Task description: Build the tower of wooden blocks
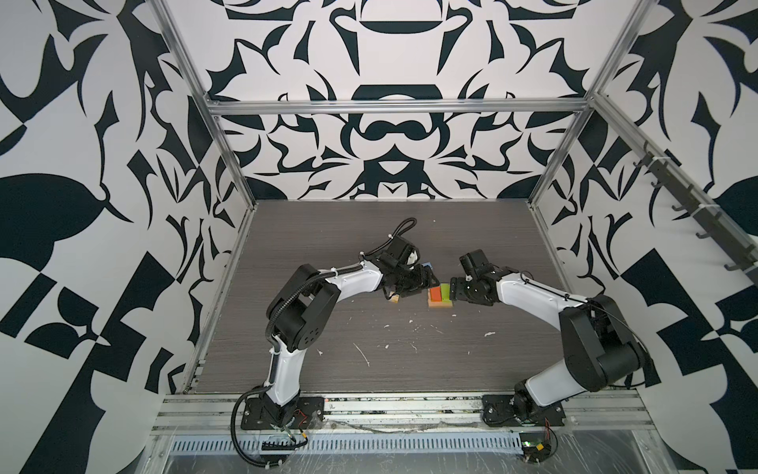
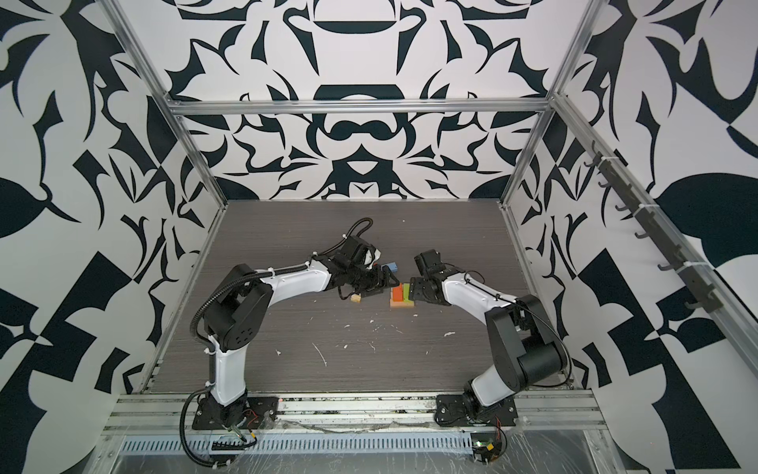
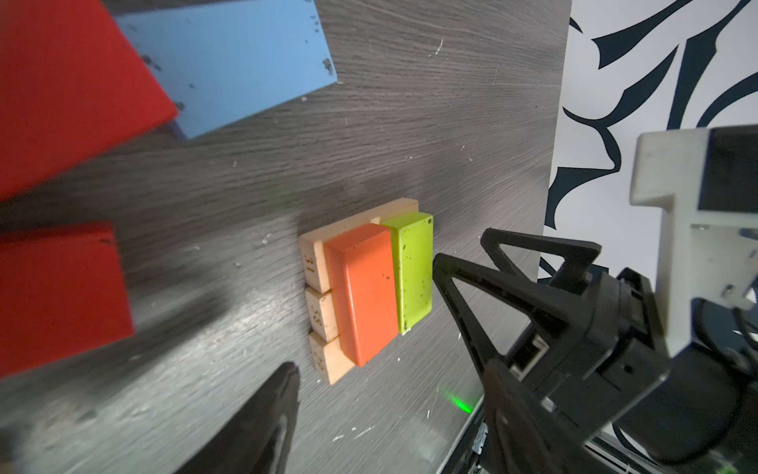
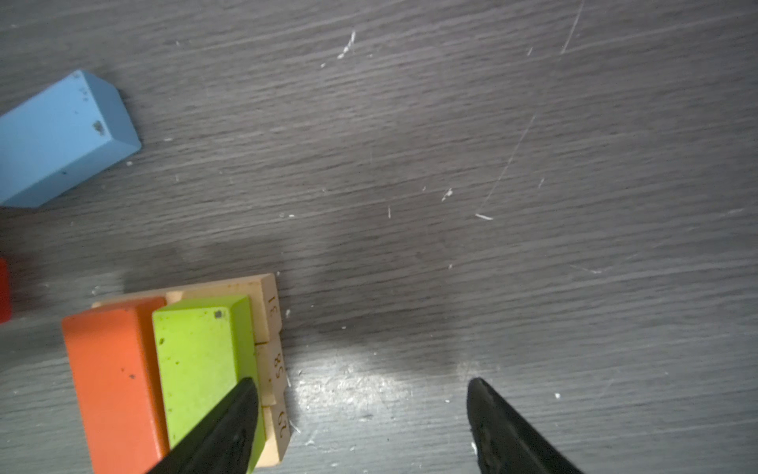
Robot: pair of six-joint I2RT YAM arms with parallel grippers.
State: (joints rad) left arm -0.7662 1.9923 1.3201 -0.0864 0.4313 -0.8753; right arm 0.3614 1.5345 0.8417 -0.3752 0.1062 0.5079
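Observation:
The wood block tower (image 1: 439,304) stands low at mid-table: a tan base (image 3: 319,287) of three bars with an orange bar (image 3: 365,295) and a lime green bar (image 3: 412,266) lying side by side on top. My left gripper (image 1: 430,283) hovers just left of it, open and empty, as the left wrist view (image 3: 389,381) shows. My right gripper (image 1: 451,289) is at the stack's right side, open, with bare table between its fingers (image 4: 359,394). One right fingertip (image 4: 242,402) overlaps the green bar (image 4: 197,361) in the right wrist view.
A light blue bar (image 3: 229,61) and two red blocks (image 3: 61,90) (image 3: 61,295) lie loose beside the stack, mostly under the left gripper in both top views. A tan block (image 1: 395,298) sits below the left wrist. White scuffs mark the dark table (image 1: 369,353).

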